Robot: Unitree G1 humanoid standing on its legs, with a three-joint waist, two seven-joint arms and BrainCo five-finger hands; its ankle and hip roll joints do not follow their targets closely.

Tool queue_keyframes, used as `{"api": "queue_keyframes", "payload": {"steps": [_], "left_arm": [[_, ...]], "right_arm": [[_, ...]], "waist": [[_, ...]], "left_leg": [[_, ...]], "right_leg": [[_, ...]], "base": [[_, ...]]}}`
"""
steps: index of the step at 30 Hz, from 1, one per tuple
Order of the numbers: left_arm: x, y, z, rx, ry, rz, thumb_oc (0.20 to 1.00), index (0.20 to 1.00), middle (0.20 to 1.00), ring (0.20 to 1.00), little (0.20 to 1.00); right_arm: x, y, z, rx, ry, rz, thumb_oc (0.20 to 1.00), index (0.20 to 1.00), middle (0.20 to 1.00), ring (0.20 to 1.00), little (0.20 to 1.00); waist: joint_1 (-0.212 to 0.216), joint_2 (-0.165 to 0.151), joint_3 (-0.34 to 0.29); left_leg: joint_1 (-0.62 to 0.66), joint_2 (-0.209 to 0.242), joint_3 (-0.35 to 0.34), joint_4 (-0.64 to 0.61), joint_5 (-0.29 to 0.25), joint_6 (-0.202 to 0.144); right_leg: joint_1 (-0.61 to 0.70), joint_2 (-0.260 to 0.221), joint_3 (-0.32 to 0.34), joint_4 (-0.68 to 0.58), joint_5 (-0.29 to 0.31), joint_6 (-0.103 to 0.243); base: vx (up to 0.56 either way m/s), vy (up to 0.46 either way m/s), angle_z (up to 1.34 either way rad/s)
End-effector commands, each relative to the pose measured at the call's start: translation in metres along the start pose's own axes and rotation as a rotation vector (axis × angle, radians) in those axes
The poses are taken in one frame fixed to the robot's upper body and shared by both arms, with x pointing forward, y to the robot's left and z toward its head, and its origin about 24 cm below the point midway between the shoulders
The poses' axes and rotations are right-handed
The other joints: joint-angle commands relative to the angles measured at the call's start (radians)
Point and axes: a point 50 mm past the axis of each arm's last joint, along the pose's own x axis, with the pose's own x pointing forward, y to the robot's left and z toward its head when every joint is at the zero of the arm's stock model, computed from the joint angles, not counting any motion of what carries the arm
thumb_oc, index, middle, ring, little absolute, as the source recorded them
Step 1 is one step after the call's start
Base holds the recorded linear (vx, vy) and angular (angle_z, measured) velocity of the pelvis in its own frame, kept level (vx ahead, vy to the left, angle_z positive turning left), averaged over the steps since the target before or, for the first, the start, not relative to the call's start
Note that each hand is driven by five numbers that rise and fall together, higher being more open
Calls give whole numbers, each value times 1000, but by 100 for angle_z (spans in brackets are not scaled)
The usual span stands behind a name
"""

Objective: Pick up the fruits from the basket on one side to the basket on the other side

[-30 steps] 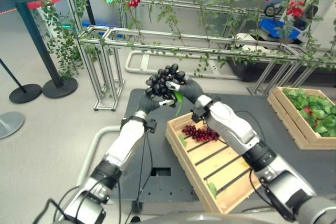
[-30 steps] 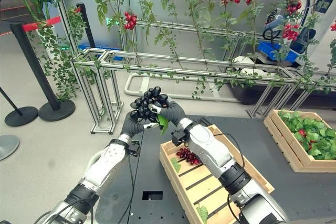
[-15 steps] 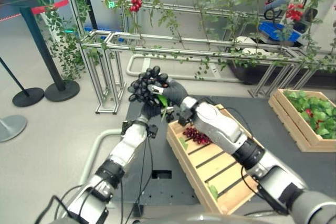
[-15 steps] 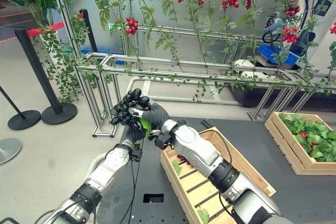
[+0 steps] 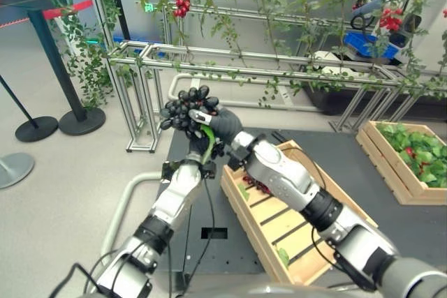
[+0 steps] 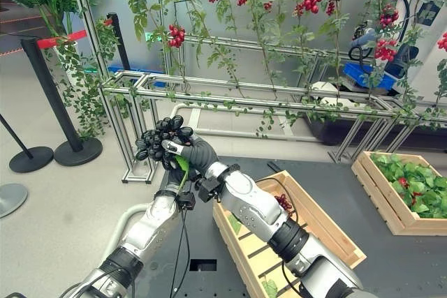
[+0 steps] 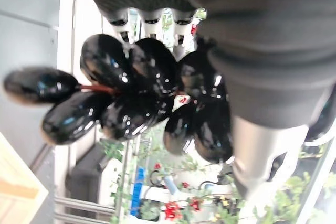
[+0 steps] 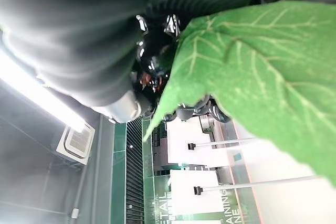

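Black grape bunch (image 5: 187,108) held aloft, right hand (image 5: 222,123) fingers curled round it, left hand fingers spread open

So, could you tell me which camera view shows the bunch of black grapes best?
The left wrist view: the black grapes sit close up, single berries and the stem plain. Both eye views show the bunch whole but small, held up between the left hand and right hand. In the right wrist view a green leaf covers most of it.

Left hand (image 5: 198,146) largely hidden behind black grape bunch (image 5: 183,108) and right hand (image 5: 222,123), red grapes (image 5: 260,185) partly behind right forearm
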Motion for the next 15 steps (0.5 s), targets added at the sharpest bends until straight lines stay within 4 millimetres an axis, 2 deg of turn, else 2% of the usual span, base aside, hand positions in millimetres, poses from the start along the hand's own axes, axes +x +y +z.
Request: {"api": "queue_keyframes", "payload": {"steps": [1,9,15], "left_arm": [[12,-8,46,-111,-206,-51,1000,1000,1000,1000,1000],[4,0,46,-187,-205,-70,1000,1000,1000,1000,1000],[3,8,50,-99,-232,-51,1000,1000,1000,1000,1000]], "right_arm": [[6,16,38,54,-210,75,200,200,200,200,200],[-3,6,33,45,-187,51,200,200,200,200,200],[-6,1,26,42,-160,33,200,200,200,200,200]], "waist": [[6,-29,-5],[9,-25,-3],[11,-22,0]], "left_leg": [[19,-5,-15,134,-242,33],[20,-8,-13,133,-244,35],[22,-11,-14,135,-247,37]], "right_leg": [[-37,-40,7,109,-145,17],[-38,-43,7,108,-144,18],[-36,-44,5,111,-145,18]], "base": [[0,0,0],[0,0,0],[0,0,0]]}}
